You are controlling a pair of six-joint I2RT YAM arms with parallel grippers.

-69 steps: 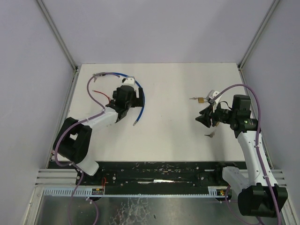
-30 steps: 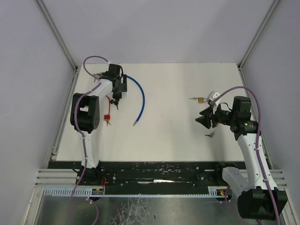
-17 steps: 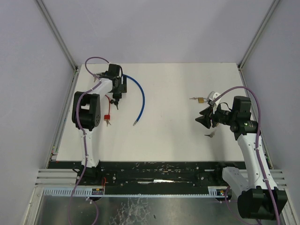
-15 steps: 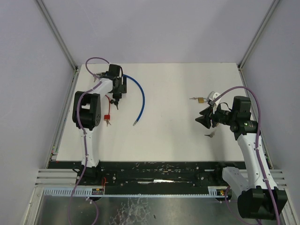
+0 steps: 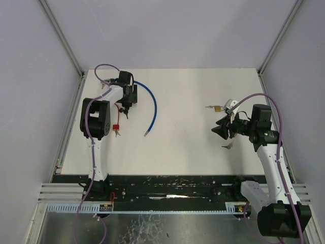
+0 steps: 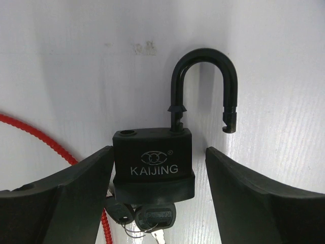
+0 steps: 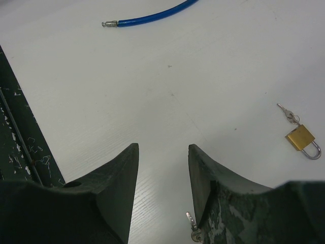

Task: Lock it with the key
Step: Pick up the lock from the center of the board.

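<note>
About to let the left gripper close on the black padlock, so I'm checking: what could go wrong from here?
1. The black KAIJING padlock sits off-centre in the open left gripper, so closing may twist it.
2. Its shackle stands open, swung away from its hole; pressing down would likely miss.
3. The red cable runs beside the keys and could snag.

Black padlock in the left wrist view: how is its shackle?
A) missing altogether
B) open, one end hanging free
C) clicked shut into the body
B: on the black KAIJING padlock, the shackle has one end hanging free, outside the body.
</note>
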